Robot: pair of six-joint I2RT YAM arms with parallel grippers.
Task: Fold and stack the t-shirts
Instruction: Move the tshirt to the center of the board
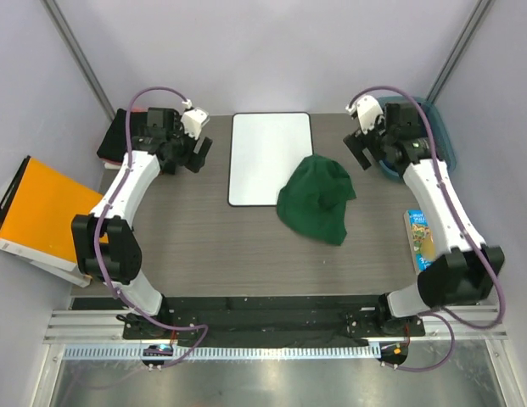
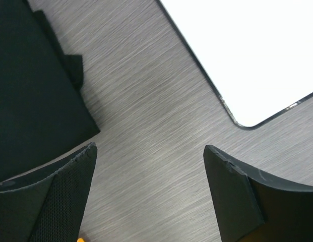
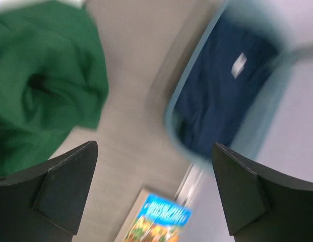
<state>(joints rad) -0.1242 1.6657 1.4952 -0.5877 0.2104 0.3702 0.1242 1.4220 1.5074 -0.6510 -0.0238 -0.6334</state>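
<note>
Dark green t-shirt lies crumpled centre-right, overlapping the white board. Black folded shirts sit far left; navy shirt lies in the far-right bin. Apparently 2 left to fold. Left gripper and right gripper: jaws apart, empty

Table: your work surface, a grey wood-grain top.
White board: you'll find it flat at the far middle.
Green t-shirt: crumpled right of centre, its edge overlapping the board's near right corner.
Black folded shirts: your far left corner.
Blue bin: your far right corner.
Booklet: right edge, nearer you.
</note>
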